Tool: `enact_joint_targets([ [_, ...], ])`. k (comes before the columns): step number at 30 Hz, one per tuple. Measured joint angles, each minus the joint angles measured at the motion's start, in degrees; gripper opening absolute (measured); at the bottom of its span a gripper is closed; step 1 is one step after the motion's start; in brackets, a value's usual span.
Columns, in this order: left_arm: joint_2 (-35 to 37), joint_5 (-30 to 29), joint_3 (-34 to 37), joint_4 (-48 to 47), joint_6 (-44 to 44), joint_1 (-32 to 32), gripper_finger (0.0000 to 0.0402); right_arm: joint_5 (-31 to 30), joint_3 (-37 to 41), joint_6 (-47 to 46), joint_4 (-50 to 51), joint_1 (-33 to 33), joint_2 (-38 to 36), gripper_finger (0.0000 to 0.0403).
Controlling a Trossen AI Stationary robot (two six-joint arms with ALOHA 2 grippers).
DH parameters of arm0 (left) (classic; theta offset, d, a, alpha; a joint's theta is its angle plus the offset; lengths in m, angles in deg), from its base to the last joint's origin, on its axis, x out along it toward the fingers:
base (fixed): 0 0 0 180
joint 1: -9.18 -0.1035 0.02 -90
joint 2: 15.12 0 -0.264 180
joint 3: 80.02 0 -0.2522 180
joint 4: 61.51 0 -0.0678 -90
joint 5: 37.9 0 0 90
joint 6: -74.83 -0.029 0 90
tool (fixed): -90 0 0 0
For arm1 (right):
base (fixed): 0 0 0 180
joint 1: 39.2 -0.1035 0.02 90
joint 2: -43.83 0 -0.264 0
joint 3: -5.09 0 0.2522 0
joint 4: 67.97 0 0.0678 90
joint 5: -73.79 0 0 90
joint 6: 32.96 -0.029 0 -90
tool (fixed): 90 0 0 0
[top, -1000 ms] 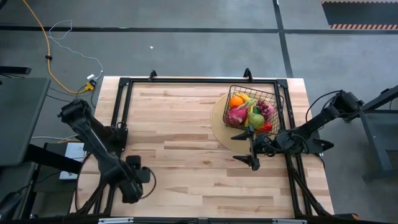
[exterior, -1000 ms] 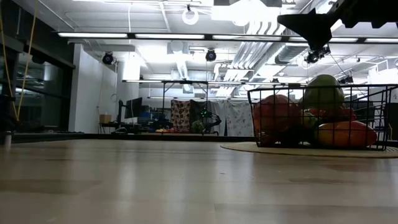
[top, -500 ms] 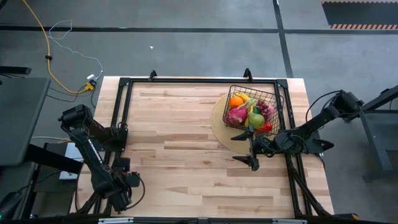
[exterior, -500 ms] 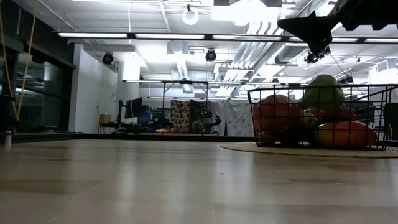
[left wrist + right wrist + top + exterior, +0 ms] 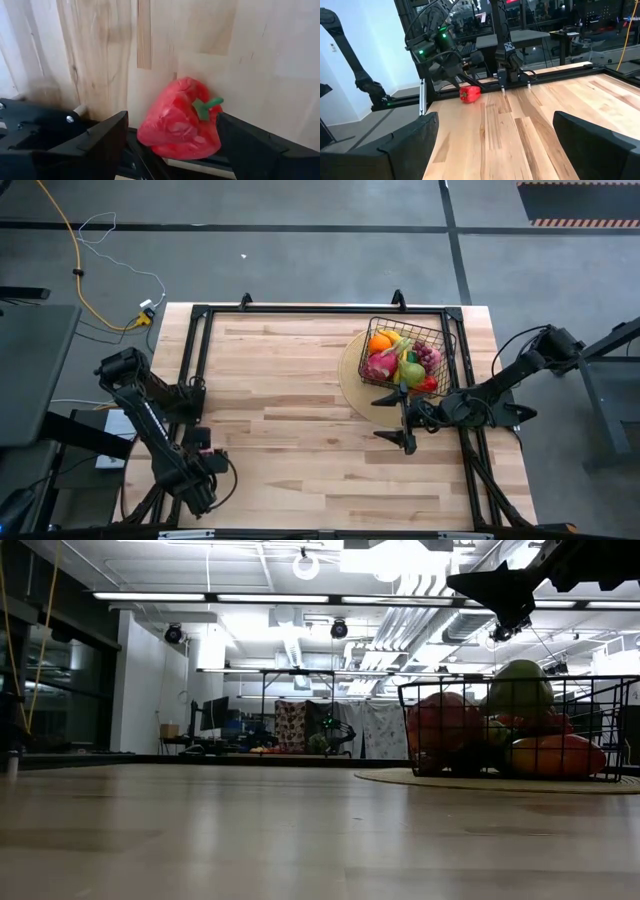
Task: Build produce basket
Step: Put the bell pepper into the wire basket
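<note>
A red pepper (image 5: 177, 125) with a green stem lies on its side on the wood, close to the table's left edge (image 5: 203, 450). My left gripper (image 5: 207, 467) hangs over it, pointing steeply down and open, one finger on each side of it. The black wire basket (image 5: 408, 352) stands on a round tan disc (image 5: 350, 375) at the far right. It holds an orange, a pink dragon fruit, a green pear and purple grapes. My right gripper (image 5: 398, 422) stands open and level just on the near side of the basket, with nothing between its fingers. My left gripper's fingers (image 5: 107, 135) stand on either side of the red pepper, coming from above. One finger (image 5: 240, 137) is right beside the pepper's stem side (image 5: 212, 115); I cannot tell whether it touches. The pepper lies on the table.
A black metal frame (image 5: 192, 370) runs along the table's left, far and right edges. One of its parts (image 5: 30, 125) lies right beside the pepper. Bare wood (image 5: 300, 410) fills the middle of the table between the two arms.
My left gripper has shifted toward the table's left edge and sunk a little. It has tipped more steeply downward over the red pepper and stayed open. The pepper, the basket and my right gripper have kept still.
</note>
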Motion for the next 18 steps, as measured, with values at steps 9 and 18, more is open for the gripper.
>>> enact_joint_targets([
  [9,0.0,6.0,3.2,0.9,0.3,-1.6,0.0291,0.0,0.0,-0.2,0.3,0.0,0.0,0.0383],
  [18,0.2,5.4,8.3,5.7,0.1,-2.5,0.0291,0.0,0.0,-0.2,1.2,0.0,0.0,0.0383],
])
